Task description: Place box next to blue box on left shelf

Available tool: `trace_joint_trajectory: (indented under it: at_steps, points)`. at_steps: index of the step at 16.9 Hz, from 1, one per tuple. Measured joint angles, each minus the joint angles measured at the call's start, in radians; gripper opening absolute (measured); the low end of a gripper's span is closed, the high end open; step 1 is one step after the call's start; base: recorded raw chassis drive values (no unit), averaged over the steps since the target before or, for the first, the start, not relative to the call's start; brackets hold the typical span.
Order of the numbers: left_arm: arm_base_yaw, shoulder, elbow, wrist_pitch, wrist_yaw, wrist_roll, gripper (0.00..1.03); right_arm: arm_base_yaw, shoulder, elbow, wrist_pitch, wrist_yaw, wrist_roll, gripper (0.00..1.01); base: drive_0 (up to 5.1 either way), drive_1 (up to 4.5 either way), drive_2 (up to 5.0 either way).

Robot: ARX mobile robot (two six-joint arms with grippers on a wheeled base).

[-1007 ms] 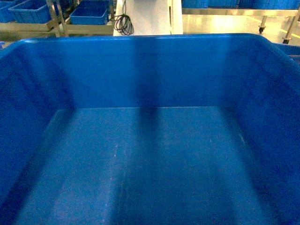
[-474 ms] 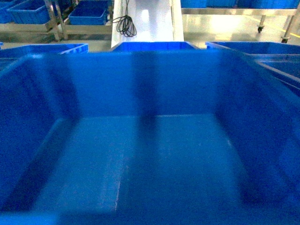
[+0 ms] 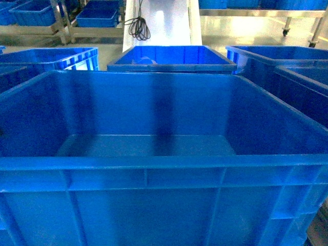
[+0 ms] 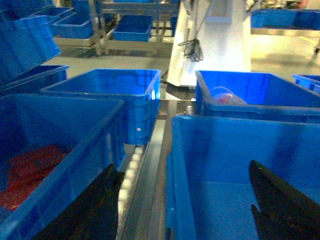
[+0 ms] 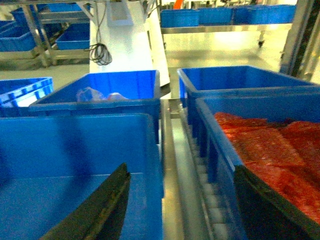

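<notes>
While the box [image 3: 154,169] fills most of the head view, neither claw shows there; each appears only in its own wrist view. The left claw [image 4: 185,200] has its 2 dark fingers spread wide: one finger [image 4: 95,210] hangs outside the box's left wall, over the roller track [image 4: 132,175], and the other finger [image 4: 280,200] sits inside the box, so the wall stands between them. Whether either finger touches the wall I cannot tell. The right claw [image 5: 180,210] is likewise spread, with one finger [image 5: 100,210] inside the box and the other [image 5: 270,210] outside its right wall, low in front of the neighbouring crate of red material [image 5: 270,150]. Contact there is also unclear.

Left of the left claw stands another blue crate [image 4: 55,150] with red contents, just across the rollers from the box. Ahead of the left claw, beyond the box's far wall, sits a blue bin [image 4: 250,92] holding something pale and pinkish. A further open blue crate [image 4: 107,90] lies ahead and to the left. Beyond those, a white column [image 4: 210,40] with a coiled black cable [image 4: 194,47] rises from the floor, and metal racks [image 4: 107,42] with more blue trays stand far ahead.
</notes>
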Motion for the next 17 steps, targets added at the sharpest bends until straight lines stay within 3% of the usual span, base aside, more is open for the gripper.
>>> trace_joint_trajectory:
  at_steps: [1,2,4,5,7,10,13,14,15,17]
  points:
    - [0.008,-0.034,-0.038,0.010,0.077,0.007,0.58,-0.058,-0.059,-0.035,-0.011,-0.061,-0.043,0.50,0.0,0.00,0.0]
    - [0.014,-0.060,-0.064,0.009,0.096,0.008,0.47,-0.099,-0.106,-0.067,-0.031,-0.116,-0.064,0.37,0.0,0.00,0.0]
    - [0.107,-0.121,-0.114,-0.004,0.176,0.008,0.23,-0.174,-0.183,-0.113,-0.066,-0.185,-0.074,0.14,0.0,0.00,0.0]
    - [0.117,-0.151,-0.132,-0.013,0.172,0.008,0.10,-0.204,-0.219,-0.128,-0.084,-0.212,-0.077,0.03,0.0,0.00,0.0]
    - [0.114,-0.177,-0.147,-0.023,0.185,0.007,0.01,-0.231,-0.250,-0.140,-0.097,-0.245,-0.084,0.02,0.0,0.00,0.0]
    - [0.108,-0.212,-0.166,-0.041,0.186,0.011,0.02,-0.266,-0.298,-0.160,-0.126,-0.279,-0.086,0.02,0.0,0.00,0.0]
    - [0.109,-0.306,-0.208,-0.095,0.186,0.011,0.02,-0.330,-0.393,-0.191,-0.190,-0.344,-0.086,0.02,0.0,0.00,0.0]
    - [0.109,-0.338,-0.218,-0.115,0.186,0.011,0.02,-0.397,-0.430,-0.199,-0.219,-0.427,-0.088,0.02,0.0,0.00,0.0]
    - [0.109,-0.352,-0.220,-0.128,0.187,0.011,0.02,-0.446,-0.451,-0.204,-0.230,-0.456,-0.087,0.02,0.0,0.00,0.0]
    - [0.109,-0.389,-0.230,-0.154,0.187,0.011,0.02,-0.456,-0.471,-0.229,-0.203,-0.462,-0.087,0.02,0.0,0.00,0.0]
